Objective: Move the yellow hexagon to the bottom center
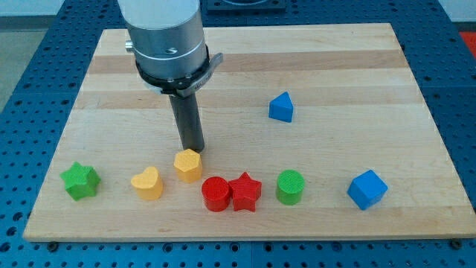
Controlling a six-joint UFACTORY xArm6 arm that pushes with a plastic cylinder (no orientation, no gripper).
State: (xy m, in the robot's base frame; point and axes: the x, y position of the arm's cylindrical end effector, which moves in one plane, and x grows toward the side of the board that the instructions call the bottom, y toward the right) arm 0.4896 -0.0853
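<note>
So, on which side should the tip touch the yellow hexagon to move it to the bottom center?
There is no tool to grip with, so push. My tip sits at the yellow hexagon's top edge. Probably press its upper-left face, driving it toward the view's bottom and slightly right, though the red cylinder is close there.

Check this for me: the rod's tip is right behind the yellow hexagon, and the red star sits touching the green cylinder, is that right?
Not quite. In the camera view, my tip is indeed just behind the yellow hexagon, toward the view's top. But the red star touches the red cylinder on its left, not the green cylinder, which stands apart to its right.
</note>
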